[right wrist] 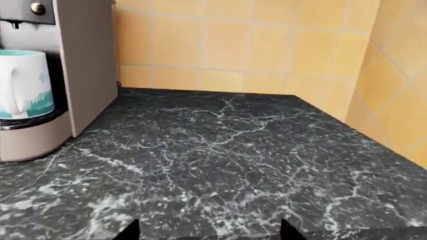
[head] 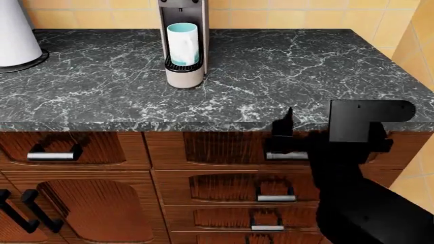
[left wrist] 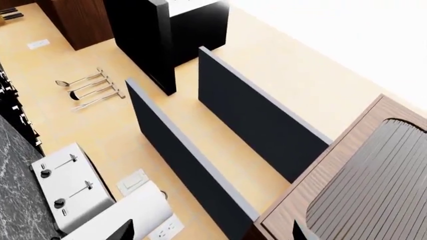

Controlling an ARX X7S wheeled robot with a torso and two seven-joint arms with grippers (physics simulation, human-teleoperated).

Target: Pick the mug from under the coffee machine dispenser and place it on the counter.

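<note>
Head view down over the counter [head: 285, 66] (right wrist low, near; left elsewhere).

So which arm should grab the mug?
Probably the right. Its claw hangs at the counter edge, and its camera faces the mug on the coffee machine. The left arm's camera looks elsewhere, toward a toaster.
</note>
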